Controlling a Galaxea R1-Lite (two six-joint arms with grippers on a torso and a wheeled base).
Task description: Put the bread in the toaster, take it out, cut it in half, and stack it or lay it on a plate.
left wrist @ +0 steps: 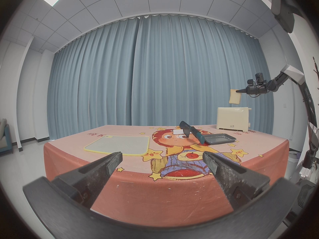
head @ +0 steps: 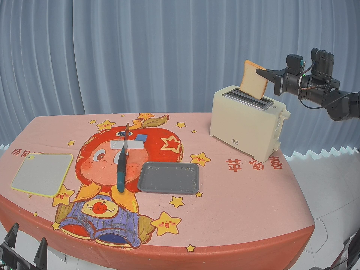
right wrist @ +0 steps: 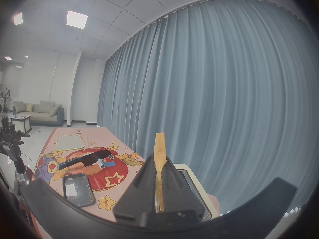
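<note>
Nearest you, the left tool [left wrist: 162, 160] hangs just off the front edge of the desk [head: 232, 207], spread wide with nothing between its fingers. On the desk lie the cutting board [head: 42, 174], the knife [head: 122, 162] with its handle toward you, and the grey tray [head: 168, 164]. At the far right corner stands the toaster [head: 245, 122]. The right tool [right wrist: 159, 165] is pressed together on the bread [head: 254, 80], pinching the slice by one side edge just above the toaster's slots. The slice stands on edge, its flat faces roughly in line with the slots, its top leaning a little toward the robot's right and its lower corner pointing down at a slot. Expect it to be light, soft and easily crushed, so keep your hold gentle and near the crust, where it should be firmest.
</note>
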